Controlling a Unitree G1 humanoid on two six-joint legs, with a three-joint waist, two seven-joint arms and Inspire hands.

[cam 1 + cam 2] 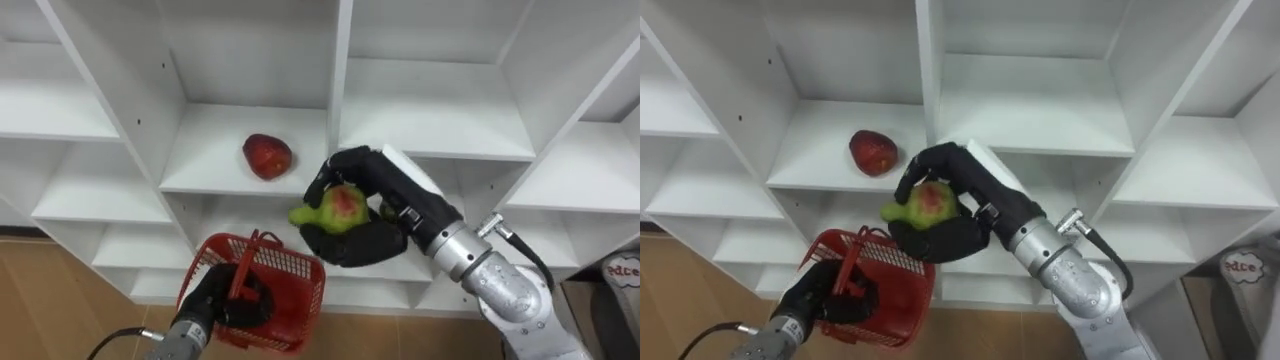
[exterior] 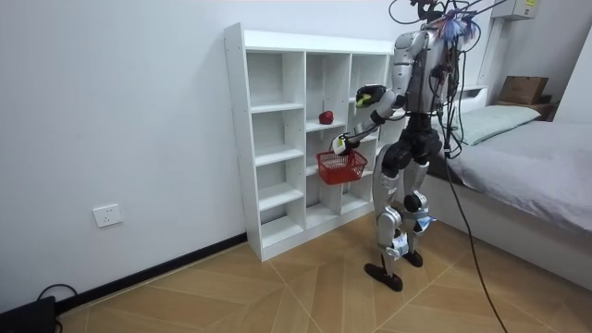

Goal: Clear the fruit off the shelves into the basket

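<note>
Nearest the robot is the red basket (image 1: pixel 292 278). The left hand (image 1: pixel 218 302) holds it in front of the closet (image 1: pixel 340 80), fingers curled round the upright handle (image 1: pixel 245 270) that stands across its open mouth.

Well above the basket's rim, to its right and a little beyond it, is the right hand (image 1: pixel 372 238). Its fingers are wrapped over the top of a green fruit (image 1: pixel 335 208) with a red blush, and its thumb and palm close under it. The fruit is clear of the shelves, and its long axis lies roughly level. Its green tip pokes out of the grip towards the robot's left, over the basket's far right corner.

The coming move probably turns on this: the basket's mouth lies down and to the left of the fruit, and the handle and the left hand take up its middle.

Beyond the basket and higher, a red fruit (image 1: pixel 267 156) sits on a shelf (image 1: pixel 215 170), apart from both hands.
</note>
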